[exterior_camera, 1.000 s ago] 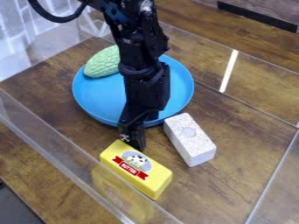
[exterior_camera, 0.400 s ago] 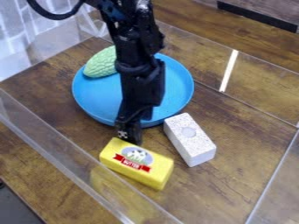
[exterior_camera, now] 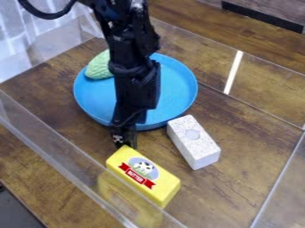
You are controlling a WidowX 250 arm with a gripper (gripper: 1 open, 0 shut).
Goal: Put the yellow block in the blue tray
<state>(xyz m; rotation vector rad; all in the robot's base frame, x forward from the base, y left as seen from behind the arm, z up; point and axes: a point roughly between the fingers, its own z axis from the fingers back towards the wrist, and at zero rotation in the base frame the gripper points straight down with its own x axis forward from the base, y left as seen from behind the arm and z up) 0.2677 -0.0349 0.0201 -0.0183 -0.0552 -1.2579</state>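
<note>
On the wooden counter (exterior_camera: 256,107), near its front edge, the yellow block (exterior_camera: 142,175) lies flat with its red band and cartoon cow on a blue oval turned up; its long axis runs diagonally, from the upper left toward the lower right of the camera view, and it sits outside the blue tray (exterior_camera: 181,89), just in front of it. Straight above the block's upper-left end the tool (exterior_camera: 120,139) points down from the black arm (exterior_camera: 128,53), its jaws closed on nothing, with their tips just off the block's far corner; whether they touch it cannot be told. Compared with the picture a second ago, the block has shifted a little toward the lower right and lies slightly more turned, while the tool has drawn left and back, so that it now stands nearer the tray's front rim. Inside the blue tray, at its far left, rests the green bumpy lump (exterior_camera: 103,64), partly hidden behind the arm. Right of the yellow block, apart from it, the white speckled block (exterior_camera: 192,141) lies on the counter just beside the tray's lower right rim.
</note>
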